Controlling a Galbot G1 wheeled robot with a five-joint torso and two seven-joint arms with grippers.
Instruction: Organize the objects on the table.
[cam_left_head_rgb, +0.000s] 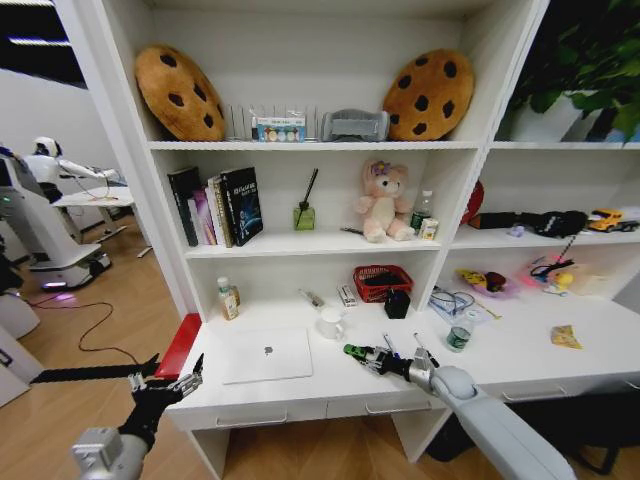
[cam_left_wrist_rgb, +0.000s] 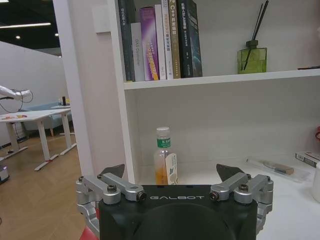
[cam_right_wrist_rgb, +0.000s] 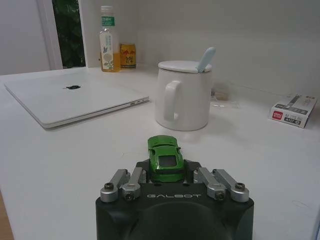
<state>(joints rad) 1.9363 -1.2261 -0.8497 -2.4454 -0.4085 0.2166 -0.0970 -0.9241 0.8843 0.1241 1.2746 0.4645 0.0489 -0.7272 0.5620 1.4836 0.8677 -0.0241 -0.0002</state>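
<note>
My right gripper (cam_left_head_rgb: 366, 355) hovers just above the white table (cam_left_head_rgb: 330, 385), right of the slim silver laptop (cam_left_head_rgb: 265, 355). It is shut on a small green toy car (cam_left_head_rgb: 351, 351). In the right wrist view the car (cam_right_wrist_rgb: 164, 150) sticks out from between the fingers of the gripper (cam_right_wrist_rgb: 168, 169), pointing toward the white mug (cam_right_wrist_rgb: 182, 95) and the laptop (cam_right_wrist_rgb: 75, 97). My left gripper (cam_left_head_rgb: 165, 380) is open and holds nothing at the table's left end. In the left wrist view it (cam_left_wrist_rgb: 171, 172) faces the green-banded bottle (cam_left_wrist_rgb: 163, 162). A yellow packet (cam_left_head_rgb: 566, 337) lies far right.
The mug (cam_left_head_rgb: 330, 322) stands behind the car, with a red mesh basket (cam_left_head_rgb: 383, 282) and a black object (cam_left_head_rgb: 397, 303) further back. A second bottle (cam_left_head_rgb: 459, 335) stands right of my right arm. A red object (cam_left_head_rgb: 180, 345) hangs at the table's left edge. Shelves with books (cam_left_wrist_rgb: 160, 40) rise above.
</note>
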